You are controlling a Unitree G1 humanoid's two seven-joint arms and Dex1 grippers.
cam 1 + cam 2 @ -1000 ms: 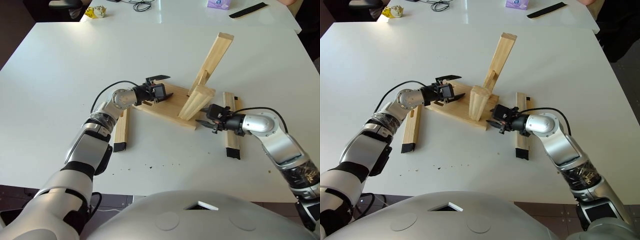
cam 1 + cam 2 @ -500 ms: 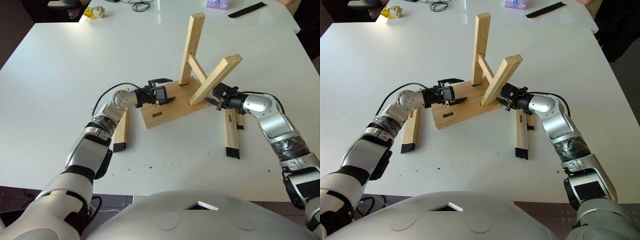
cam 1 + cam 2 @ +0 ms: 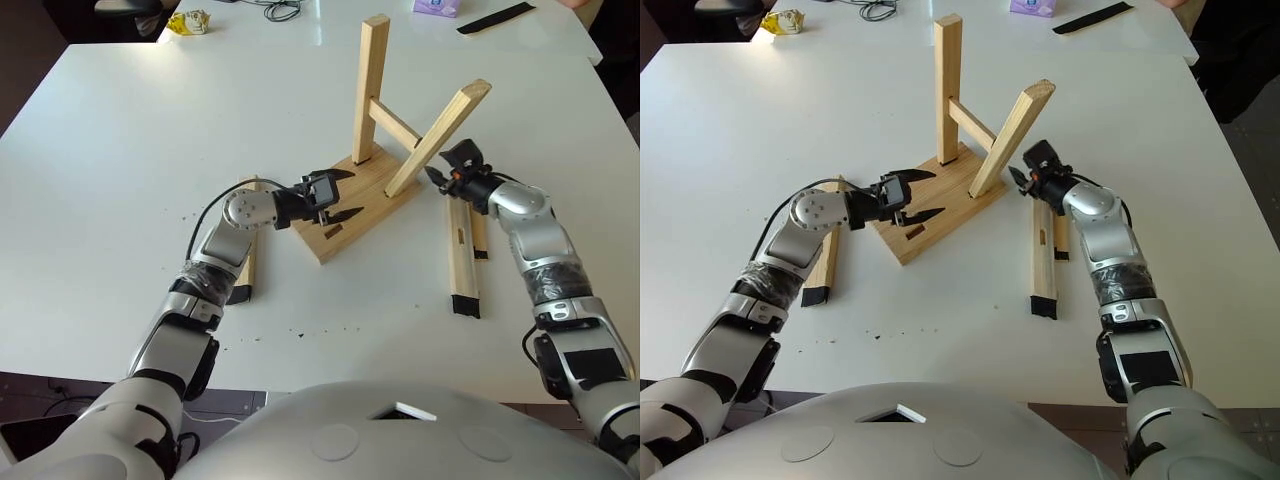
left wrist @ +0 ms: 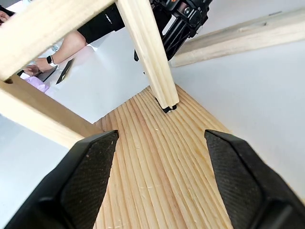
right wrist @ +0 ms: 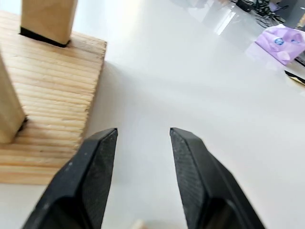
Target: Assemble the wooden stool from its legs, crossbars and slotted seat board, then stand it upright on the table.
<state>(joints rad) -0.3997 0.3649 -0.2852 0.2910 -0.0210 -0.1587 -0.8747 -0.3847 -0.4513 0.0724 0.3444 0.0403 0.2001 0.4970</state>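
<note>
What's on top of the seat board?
An upright leg and tilted leg stand on the seat board, a crossbar joining them. The left gripper is open over its near end. Leg ends in the slots are hidden.

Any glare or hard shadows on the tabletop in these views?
Left eye view: glare on the far table, thin soft shadows along the seat board. Right wrist view: bright reflection on that far table near the purple pack. Left wrist view: board evenly lit under the left gripper.

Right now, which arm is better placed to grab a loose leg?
Right, probably. The right gripper is open beside the far end of the right loose leg; the left gripper is open over the seat board, the left loose leg back beside its forearm.
</note>
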